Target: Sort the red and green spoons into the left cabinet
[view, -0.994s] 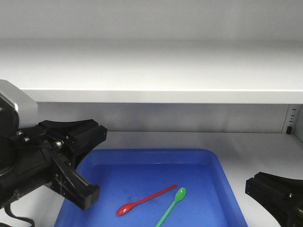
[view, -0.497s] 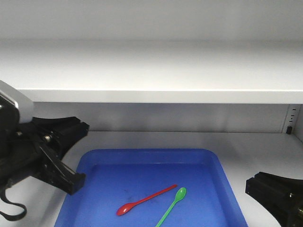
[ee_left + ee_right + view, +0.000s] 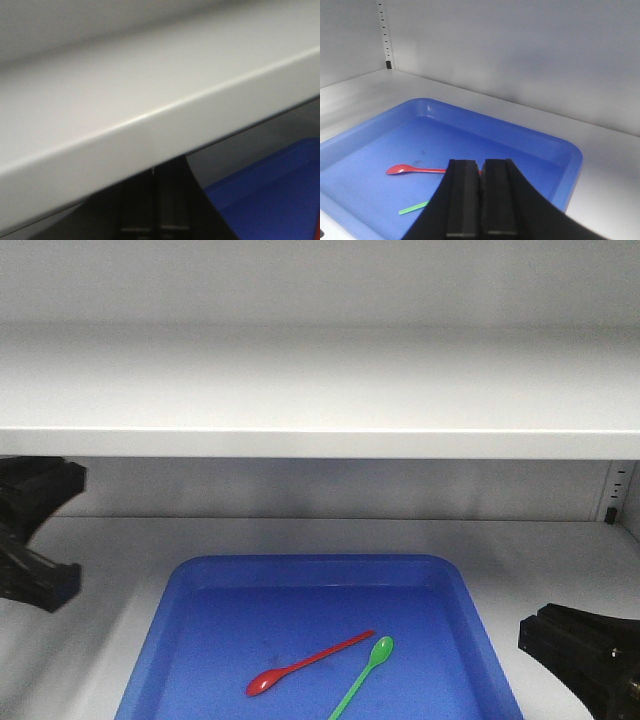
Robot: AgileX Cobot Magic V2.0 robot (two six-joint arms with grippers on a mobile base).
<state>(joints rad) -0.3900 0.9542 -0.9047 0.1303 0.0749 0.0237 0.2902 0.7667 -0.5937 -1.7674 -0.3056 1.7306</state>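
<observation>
Spoons lie side by side in the blue tray [image 3: 200, 640]: the red spoon [image 3: 305, 662] bowl-down-left with its handle running up to the right, the green spoon [image 3: 368, 670] just beside it, bowl uppermost near the red handle's tip, apart from it. Nothing else is in the tray, which sits on the lower shelf [image 3: 540, 560] of the left cabinet [image 3: 320, 390], under the wide shelf board above.

The left claw [image 3: 30, 530] stands at the far left edge, off the tray, its jaws closed; its own wrist view is filled by the shelf board's edge. The right claw [image 3: 480, 200] hangs low at the tray's near right, fingers pressed together and holding nothing.

Both spoons are slim and flat on a smooth tray floor, so a descending claw could well skate one aside or pinch both, since they lie so close. Raising the left arm risks knocking the shelf board overhead.
</observation>
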